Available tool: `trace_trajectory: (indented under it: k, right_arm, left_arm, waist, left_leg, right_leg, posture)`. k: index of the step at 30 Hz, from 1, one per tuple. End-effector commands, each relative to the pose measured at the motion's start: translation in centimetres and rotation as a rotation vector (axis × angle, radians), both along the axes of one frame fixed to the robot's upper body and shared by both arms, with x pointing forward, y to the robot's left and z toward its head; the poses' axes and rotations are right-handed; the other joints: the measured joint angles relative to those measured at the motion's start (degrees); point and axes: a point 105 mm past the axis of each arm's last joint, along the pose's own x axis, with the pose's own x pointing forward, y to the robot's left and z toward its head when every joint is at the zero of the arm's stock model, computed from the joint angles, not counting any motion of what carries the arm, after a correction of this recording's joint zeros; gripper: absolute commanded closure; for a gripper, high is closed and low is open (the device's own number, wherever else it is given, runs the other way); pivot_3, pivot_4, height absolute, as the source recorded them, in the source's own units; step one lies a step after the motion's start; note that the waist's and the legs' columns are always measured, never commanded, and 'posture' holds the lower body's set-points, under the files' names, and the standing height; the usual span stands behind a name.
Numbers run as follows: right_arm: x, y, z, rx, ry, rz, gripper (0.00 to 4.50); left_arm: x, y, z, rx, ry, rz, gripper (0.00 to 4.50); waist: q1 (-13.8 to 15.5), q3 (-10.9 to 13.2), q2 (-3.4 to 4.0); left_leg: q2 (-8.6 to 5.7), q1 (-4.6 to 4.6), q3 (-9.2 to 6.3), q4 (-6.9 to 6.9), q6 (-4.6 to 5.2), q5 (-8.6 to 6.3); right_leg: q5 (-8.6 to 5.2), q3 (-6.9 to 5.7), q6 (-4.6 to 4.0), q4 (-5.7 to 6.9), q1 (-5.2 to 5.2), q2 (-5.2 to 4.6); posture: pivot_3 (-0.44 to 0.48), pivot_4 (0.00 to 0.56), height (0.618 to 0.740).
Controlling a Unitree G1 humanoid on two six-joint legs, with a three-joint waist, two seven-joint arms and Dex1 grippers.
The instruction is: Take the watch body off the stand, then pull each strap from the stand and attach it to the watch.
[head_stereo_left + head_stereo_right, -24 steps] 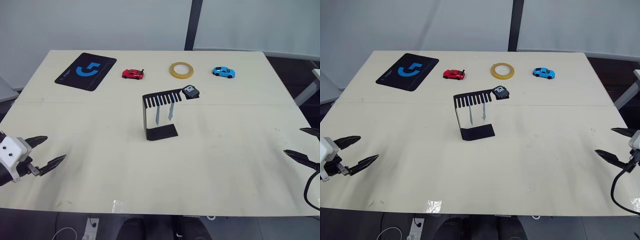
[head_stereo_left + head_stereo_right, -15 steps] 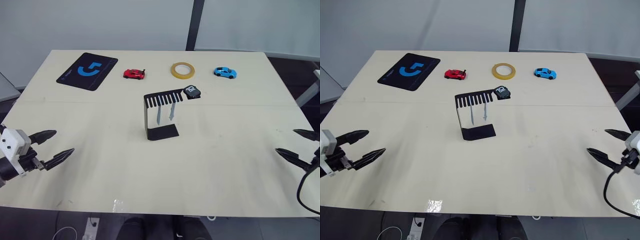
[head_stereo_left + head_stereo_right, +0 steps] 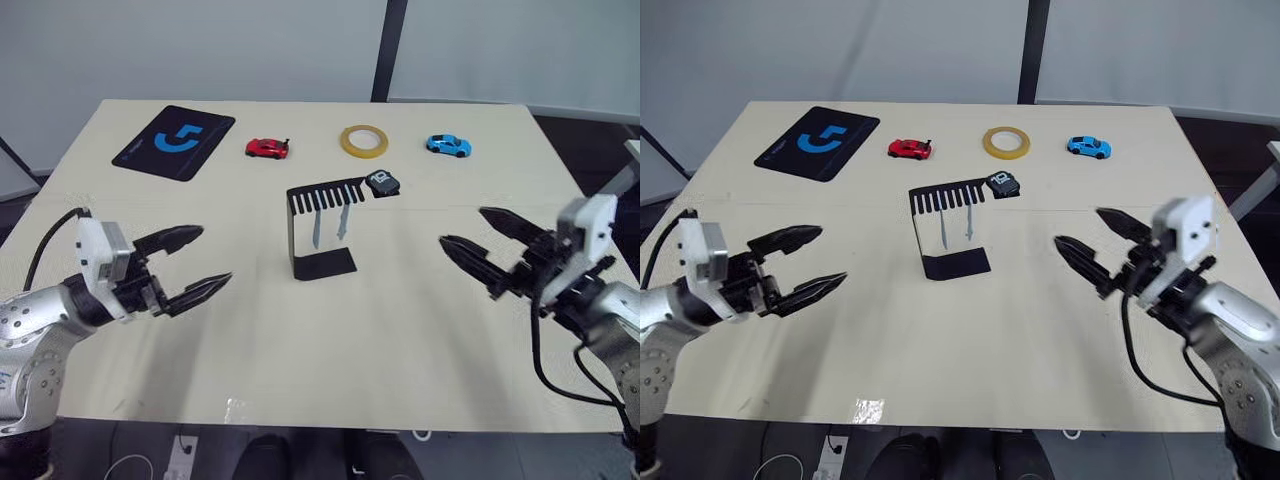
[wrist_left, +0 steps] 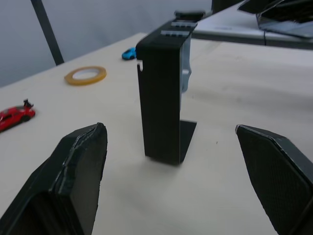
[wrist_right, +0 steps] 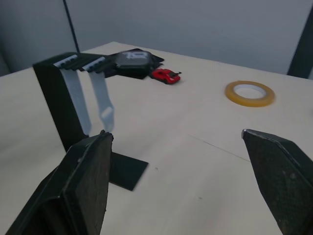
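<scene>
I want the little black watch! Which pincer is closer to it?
Right. The right pincer hovers open beside the small black watch body; the left pincer hovers open to the left of the black metal stand.

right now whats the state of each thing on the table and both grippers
watch body: on the stand's top plate, not taken
stand: upright
straps: both hanging from the stand's slots
left gripper: open, holding nothing
right gripper: open, holding nothing
tape roll: lying flat
red car: on its wheels
blue car: on its wheels
</scene>
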Motion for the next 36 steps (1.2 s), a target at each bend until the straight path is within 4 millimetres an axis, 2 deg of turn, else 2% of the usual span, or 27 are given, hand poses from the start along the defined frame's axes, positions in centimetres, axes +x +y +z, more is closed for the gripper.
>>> trace_trajectory:
  k: [1,9,11,15,19,21,36]
  right_arm:
    - [0.0,2.4,1.4,0.047,0.023,0.012,0.08]
    - [1.1,5.5,3.4,0.077,0.012,-0.019,0.08]
    - [1.5,5.9,3.4,0.029,-0.026,-0.044,0.08]
    - [2.5,6.3,2.9,0.028,-0.027,-0.08,0.08]
    - [3.4,6.5,3.6,0.043,-0.063,-0.117,0.08]
    - [3.6,6.8,3.8,0.041,-0.075,-0.111,0.08]
    - [5.2,7.8,4.0,0.056,-0.08,-0.09,0.08]
  left_arm:
    - [-0.5,-1.7,1.2,-0.024,-0.035,-0.051,0.0]
    - [-0.5,-3.2,1.0,-0.044,-0.022,-0.083,0.0]
    - [-0.6,-3.4,1.0,-0.033,-0.042,-0.089,0.0]
    - [-0.5,-3.8,0.8,-0.031,-0.042,-0.1,0.0]
    - [-0.5,-3.9,0.7,-0.033,-0.04,-0.106,0.0]
    - [-0.5,-3.9,0.7,-0.036,-0.04,-0.104,0.0]
    - [-0.8,-4.0,0.3,-0.028,-0.032,-0.101,0.0]
  waist:
    - [0.0,0.0,0.0]
    - [-0.1,0.0,-0.01]
    - [-0.1,0.0,-0.01]
    - [0.0,0.0,-0.01]
    - [-0.1,0.0,-0.01]
    - [-0.1,0.0,-0.01]
    - [-0.2,0.0,-0.01]
  left_leg:
    - [0.0,-0.01,0.0,0.01,0.0,0.0]
    - [0.11,-0.3,-0.08,0.51,0.04,-0.02]
    - [0.11,-0.35,-0.09,0.56,0.06,-0.03]
    - [0.1,-0.42,-0.14,0.59,0.09,-0.05]
    - [0.1,-0.69,-0.21,0.7,0.09,-0.05]
    - [0.1,-0.81,-0.21,0.73,0.08,-0.04]
    - [0.1,-0.84,-0.23,0.7,0.09,-0.05]
  right_leg:
    - [0.0,0.0,0.0,0.01,0.01,0.01]
    - [0.0,-0.05,0.0,0.05,-0.1,0.11]
    - [0.0,-0.05,0.0,0.05,-0.12,0.11]
    - [0.0,-0.08,0.01,0.03,-0.15,0.11]
    - [0.01,-0.12,0.03,0.08,-0.34,0.11]
    - [0.01,-0.12,0.03,0.38,-0.46,0.11]
    - [0.01,-0.14,0.03,0.37,-0.48,0.1]
  posture:
    - [0.0,0.15,0.74]
    - [0.0,0.15,0.74]
    - [0.0,0.15,0.74]
    - [0.0,0.15,0.74]
    - [0.0,0.15,0.74]
    - [0.0,0.15,0.74]
    - [0.0,0.15,0.74]
